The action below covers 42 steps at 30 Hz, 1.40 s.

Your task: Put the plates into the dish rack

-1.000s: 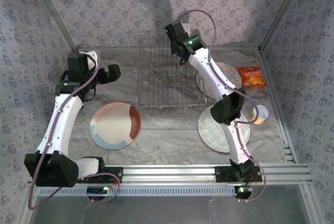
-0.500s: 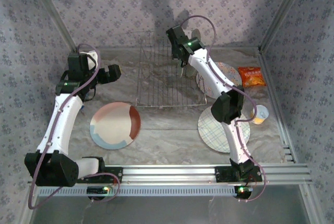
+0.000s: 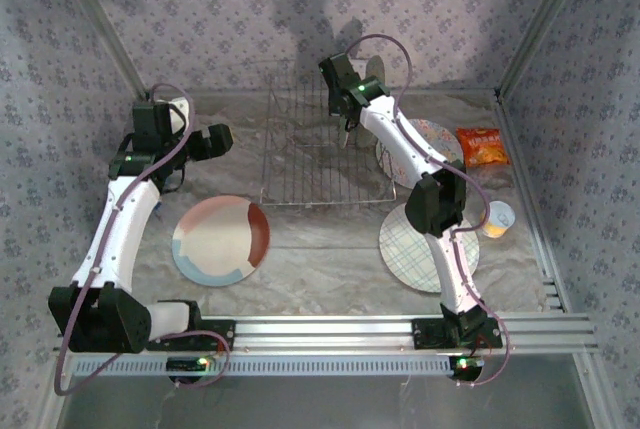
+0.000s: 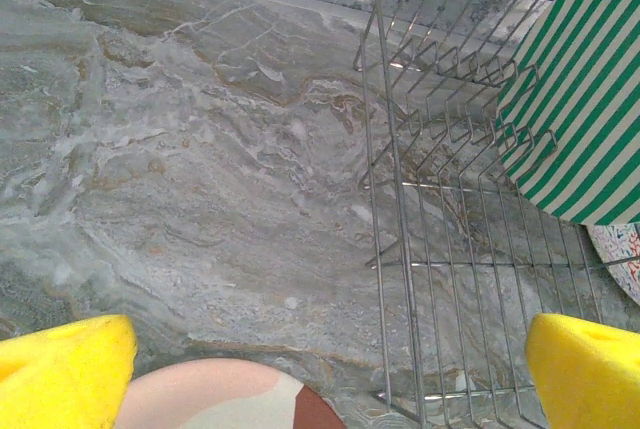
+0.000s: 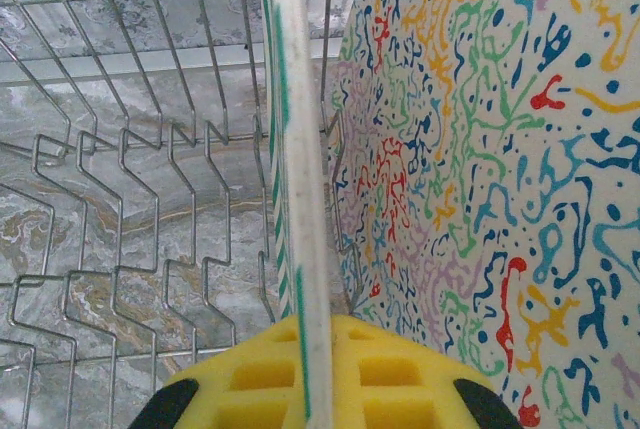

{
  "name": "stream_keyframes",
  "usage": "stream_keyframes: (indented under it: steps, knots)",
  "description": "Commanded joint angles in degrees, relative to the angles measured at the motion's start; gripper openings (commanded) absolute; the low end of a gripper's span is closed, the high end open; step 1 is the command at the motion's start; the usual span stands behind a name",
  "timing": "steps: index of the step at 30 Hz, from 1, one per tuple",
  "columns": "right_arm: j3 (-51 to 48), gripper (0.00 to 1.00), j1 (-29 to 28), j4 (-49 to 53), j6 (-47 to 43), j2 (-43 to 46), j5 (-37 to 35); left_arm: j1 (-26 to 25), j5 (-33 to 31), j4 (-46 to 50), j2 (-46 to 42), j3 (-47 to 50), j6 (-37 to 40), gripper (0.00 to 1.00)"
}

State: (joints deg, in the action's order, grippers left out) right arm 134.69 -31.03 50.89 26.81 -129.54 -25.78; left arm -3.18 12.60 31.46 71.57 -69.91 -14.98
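Two arms differed: the right fingers (image 3: 345,131) were clamped on the green-striped plate (image 4: 580,99), upright over the far right of the dish rack (image 3: 310,164), while the left fingers (image 3: 218,139) gaped wide, empty, above the desk (image 4: 200,149).

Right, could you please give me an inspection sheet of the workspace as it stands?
Surface: wrinkled grey marbled table cover.
Job's things: thin silver wire dish rack; green-white striped round plate held on edge over it; multicolour floral plate close on its right; cream plate with rust-red and light-blue sections and pale plaid plate flat on the cover.
Clutter: orange snack packet, small bowl.
Hands: left hand open, empty; right hand shut on the striped plate.
Cables: lilac cables along both arms.
Surroundings: floral-patterned walls, aluminium frame.
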Motion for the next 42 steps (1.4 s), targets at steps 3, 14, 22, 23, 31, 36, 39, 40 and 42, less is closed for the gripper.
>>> stream_keyframes:
  steps: [3, 14, 22, 23, 31, 36, 39, 40, 42]
  knots:
    - [-0.98, 0.08, 0.59, 0.99, 1.19, 1.19, 0.43, -0.33, 0.6, -0.53, 0.43, 0.38, 1.1, 0.99]
    - [-2.11, 0.47, 0.44, 0.51, -0.83, 7.25, -0.94, -0.33, 0.41, -0.35, 1.54, 0.39, 1.01, 0.99]
    - [-3.12, 0.76, -1.07, 2.54, -2.62, 16.09, 1.85, -0.33, -2.81, 1.55, 2.26, -0.47, -1.13, 0.99]
    - [-2.84, 0.83, -1.13, 3.74, -2.69, 16.94, 3.03, -0.29, -2.7, 3.23, 2.62, -1.7, -1.83, 0.99]
    - [-17.87, 1.0, -2.81, 1.97, -1.58, 31.48, 15.65, 1.3, -13.34, 15.5, -1.09, -4.8, -12.58, 0.99]
    - [-33.66, 1.0, -5.75, -5.07, 4.16, 41.92, 27.62, 4.14, -15.41, 23.65, -4.51, -2.25, -19.04, 0.99]
    - [-43.94, 1.0, -10.48, -11.04, 8.67, 47.78, 28.03, 6.52, -13.83, 27.31, -6.59, 0.39, -21.55, 0.99]
    - [-47.3, 1.0, -12.18, -12.88, 11.33, 49.54, 27.78, 7.13, -13.06, 27.69, -7.32, 1.7, -21.98, 0.99]
    - [-53.51, 1.0, -15.36, -17.07, 15.06, 52.09, 27.33, 7.64, -12.94, 27.56, -8.76, 4.62, -22.8, 0.99]
